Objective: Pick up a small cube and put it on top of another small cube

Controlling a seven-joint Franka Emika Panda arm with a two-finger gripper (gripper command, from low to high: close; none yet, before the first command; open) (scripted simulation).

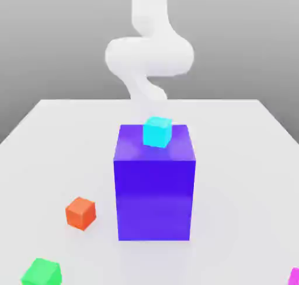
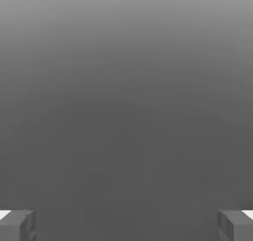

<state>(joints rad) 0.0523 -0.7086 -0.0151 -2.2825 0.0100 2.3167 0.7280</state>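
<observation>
In the hand view, the gripper [image 2: 126,226] is seen with its 2 fingers spread wide open. In the exterior view, the pink cube [image 1: 294,277] is cut off at the lower right corner, the green cube [image 1: 42,273] and orange cube [image 1: 80,213] are seen at the lower left, and the light blue cube [image 1: 157,132] is seen against the big blue block's [image 1: 154,199] top, near the middle.
</observation>
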